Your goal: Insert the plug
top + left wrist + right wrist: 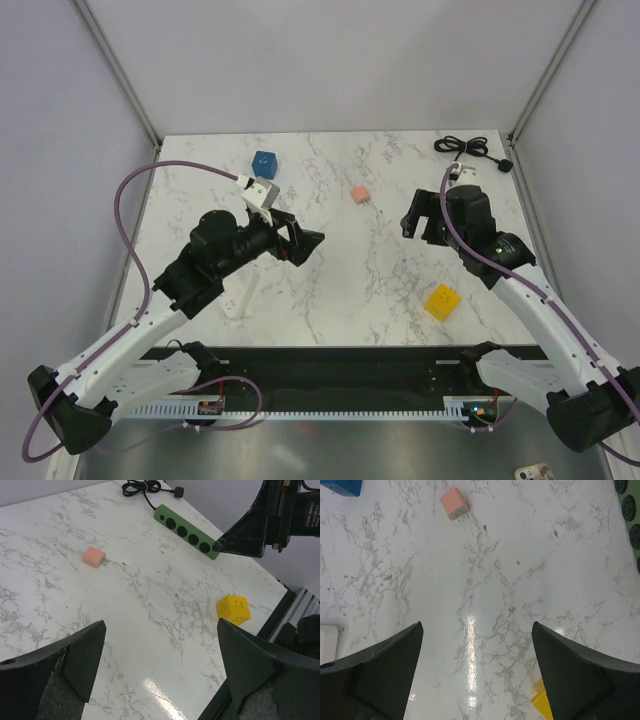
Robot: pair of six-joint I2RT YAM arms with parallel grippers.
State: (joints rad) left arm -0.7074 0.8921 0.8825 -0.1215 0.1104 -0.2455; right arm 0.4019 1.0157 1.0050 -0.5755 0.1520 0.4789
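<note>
Pink plug (454,503): small pink cube, metal prongs (464,512) on one face, lying on side on marble tabletop (150,605), prongs level with surface, mid-table toward far edge, loose. Green power strip (185,531): long, flat, row of round dark sockets facing up, near table's right edge, well apart from plug; its black cable (142,487) coiled at far right corner

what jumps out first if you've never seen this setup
The left gripper and right gripper hang open over a white marble table. Between them, slightly farther back, lies a pink plastic plug block. A long green power strip sits far right, and a yellow plastic cube near right.
</note>
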